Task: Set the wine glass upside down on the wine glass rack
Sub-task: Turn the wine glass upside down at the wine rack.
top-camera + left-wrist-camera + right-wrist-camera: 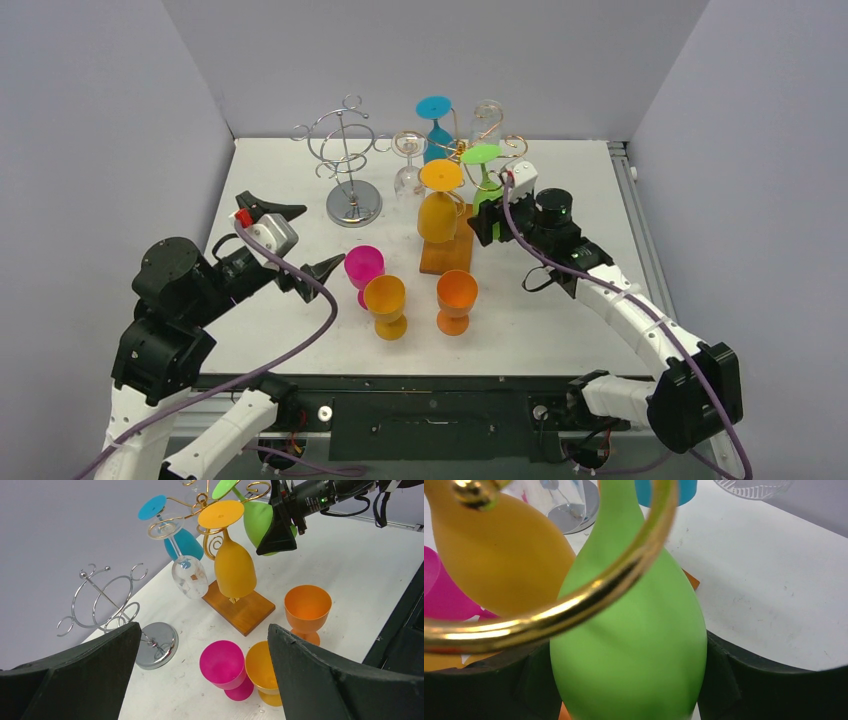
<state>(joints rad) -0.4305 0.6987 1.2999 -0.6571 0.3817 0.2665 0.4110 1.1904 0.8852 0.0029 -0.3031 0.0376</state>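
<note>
The green wine glass (629,645) hangs upside down, its stem inside a gold hook (574,600) of the gold rack on a wooden base (447,255). Its green foot (481,153) sits above the hook. My right gripper (490,215) is shut on the glass's bowl, with a finger pressed on each side (629,685). In the left wrist view the bowl (257,520) shows beside the right fingers. My left gripper (300,240) is open and empty, above the table left of the upright glasses (205,675).
On the gold rack hang a yellow glass (440,215), a blue glass (437,140) and a clear glass (408,175). A pink glass (364,265), a yellow glass (386,300) and an orange glass (457,295) stand upright in front. An empty silver rack (352,200) stands at left.
</note>
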